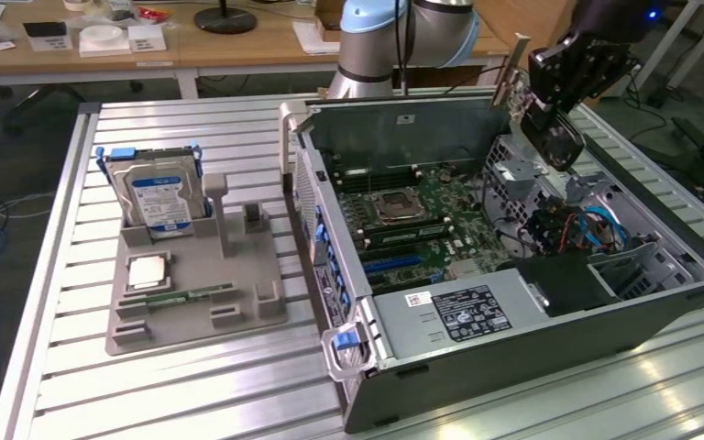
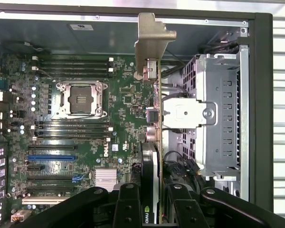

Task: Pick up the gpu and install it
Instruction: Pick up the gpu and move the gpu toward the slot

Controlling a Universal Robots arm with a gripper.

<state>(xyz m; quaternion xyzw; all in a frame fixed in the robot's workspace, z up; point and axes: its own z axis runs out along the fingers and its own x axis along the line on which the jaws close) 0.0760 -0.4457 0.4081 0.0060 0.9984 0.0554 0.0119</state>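
My gripper (image 1: 568, 87) is shut on the gpu (image 1: 556, 137), a thin card with a black face and a pale metal bracket. It holds the card upright in the air above the far right corner of the open computer case (image 1: 645, 316). In the wrist view the gpu (image 2: 155, 142) shows edge-on between my black fingers (image 2: 128, 206), and my gripper (image 2: 154, 209) clamps it from both sides. The card's bracket (image 2: 152, 38) points toward the case's back wall. Below it lies the green motherboard (image 2: 85, 142) with a blue slot (image 2: 52, 157).
A silver drive cage (image 2: 218, 118) stands right beside the card inside the case. On the exterior view's left, a grey holder (image 1: 236, 316) carries a hard drive (image 1: 157, 197), a processor chip (image 1: 144, 270) and a green memory stick (image 1: 187, 295). A wooden desk (image 1: 205, 41) stands behind.
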